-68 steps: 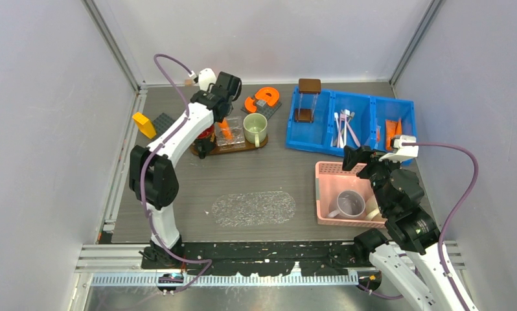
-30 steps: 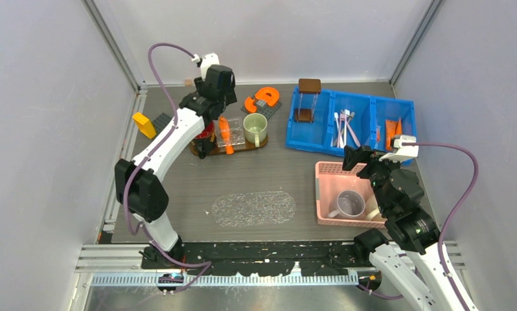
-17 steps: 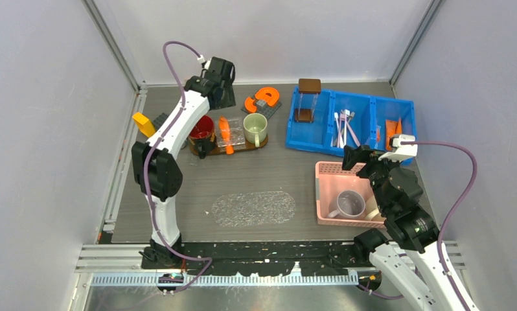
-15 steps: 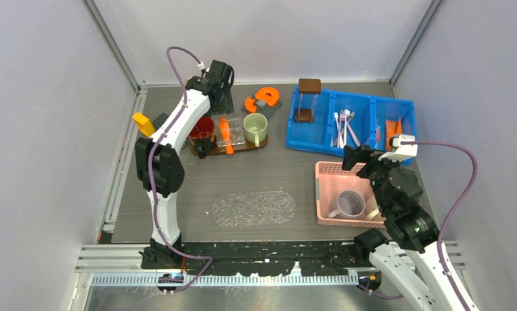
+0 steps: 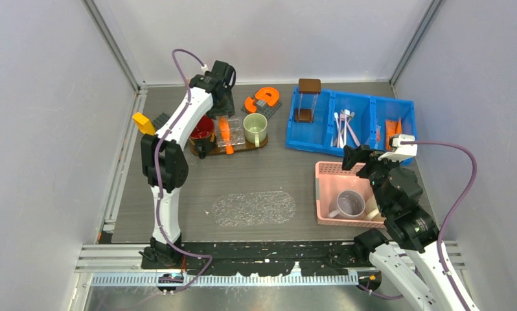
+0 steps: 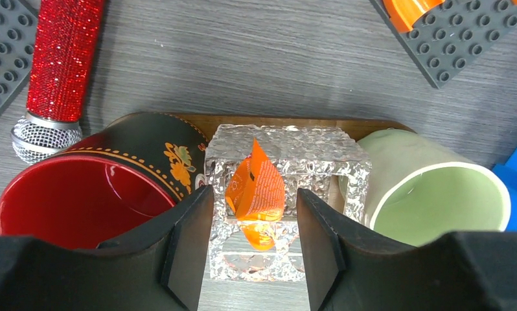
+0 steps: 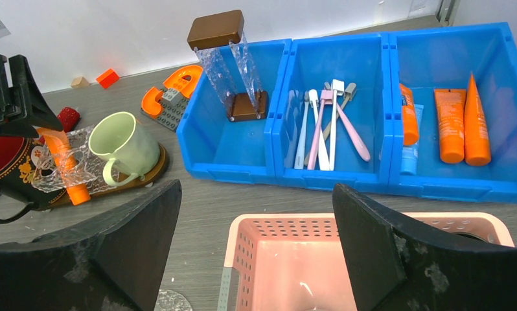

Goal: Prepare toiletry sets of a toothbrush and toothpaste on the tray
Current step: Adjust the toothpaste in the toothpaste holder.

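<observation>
Left arm: lowered towards the tray [image 5: 233, 150] since the earlier frames; right arm unmoved.
Left end effector [image 6: 254, 217]: fingers moderately apart, empty.
Toothpaste [image 6: 254, 188]: leaning in the clear cup [image 6: 321, 162] directly below it, untouched.
Right end effector [image 7: 256, 194]: wide, empty, over the pink basket [image 7: 275, 227].
Toothbrushes [image 7: 324, 123]: ahead of it, in the middle compartment of the blue bin [image 7: 346, 178].
Step, as judged: paste placed, brush outstanding; the next move brings the left gripper down to the orange tube.
Writing: tube print illegible; nothing readable.
</observation>
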You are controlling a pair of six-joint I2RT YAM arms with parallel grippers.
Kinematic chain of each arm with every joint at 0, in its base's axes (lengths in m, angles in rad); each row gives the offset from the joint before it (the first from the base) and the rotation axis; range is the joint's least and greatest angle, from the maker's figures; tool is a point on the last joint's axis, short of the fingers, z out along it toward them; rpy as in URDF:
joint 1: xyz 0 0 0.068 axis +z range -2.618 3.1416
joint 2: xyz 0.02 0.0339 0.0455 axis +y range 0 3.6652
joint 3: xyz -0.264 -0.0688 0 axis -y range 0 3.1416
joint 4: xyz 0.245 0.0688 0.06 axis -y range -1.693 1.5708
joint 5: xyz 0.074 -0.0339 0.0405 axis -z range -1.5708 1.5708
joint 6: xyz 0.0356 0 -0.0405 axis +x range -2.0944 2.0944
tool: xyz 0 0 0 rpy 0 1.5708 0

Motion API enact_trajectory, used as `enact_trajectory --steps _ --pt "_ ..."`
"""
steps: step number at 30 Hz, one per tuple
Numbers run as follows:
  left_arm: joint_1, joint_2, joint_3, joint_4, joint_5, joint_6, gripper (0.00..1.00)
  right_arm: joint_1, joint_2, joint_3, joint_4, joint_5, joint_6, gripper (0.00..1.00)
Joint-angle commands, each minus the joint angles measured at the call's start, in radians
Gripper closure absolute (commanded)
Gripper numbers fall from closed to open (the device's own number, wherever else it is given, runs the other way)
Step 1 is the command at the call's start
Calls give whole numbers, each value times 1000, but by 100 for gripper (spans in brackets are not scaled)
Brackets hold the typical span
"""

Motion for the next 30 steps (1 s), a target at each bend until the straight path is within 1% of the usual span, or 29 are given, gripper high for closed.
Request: enact_trajectory --steps 1,10,17,23,30 --pt "3 10 47 -30 18 13 48 5 11 14 27 15 -13 7" --pt "3 29 57 -59 10 25 47 4 9 14 27 15 -13 7" --pt "3 47 69 -66 25 21 51 4 7 14 27 15 -13 7" --pt "3 62 84 -76 35 17 57 4 4 13 28 16 -13 7" --pt "5 67 86 -75 31 14 70 4 1 13 27 18 -13 7"
